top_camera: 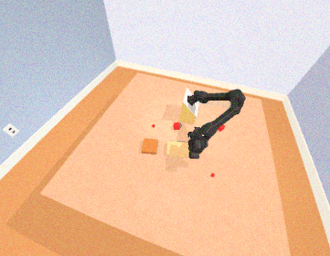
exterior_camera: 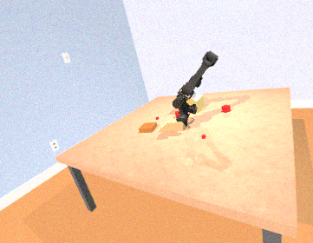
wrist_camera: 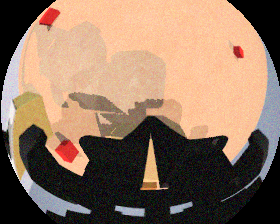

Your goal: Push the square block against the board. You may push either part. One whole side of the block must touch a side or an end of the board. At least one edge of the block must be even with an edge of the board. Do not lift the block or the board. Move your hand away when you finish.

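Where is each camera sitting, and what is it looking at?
Top: high up, looking down at the table, the orange block, tan board and whole arm.
Exterior: off to the side, looking across the table at the arm.
Wrist: on the arm, looking down past the shut end effector.
Top and exterior both show the orange block.

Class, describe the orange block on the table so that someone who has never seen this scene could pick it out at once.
Start at the wooden table and find the black robot arm near its middle. Its shut gripper sits low beside a pale tan block; the orange block lies just beyond that, apart from it. It is flat, square and far larger than the small red cubes.
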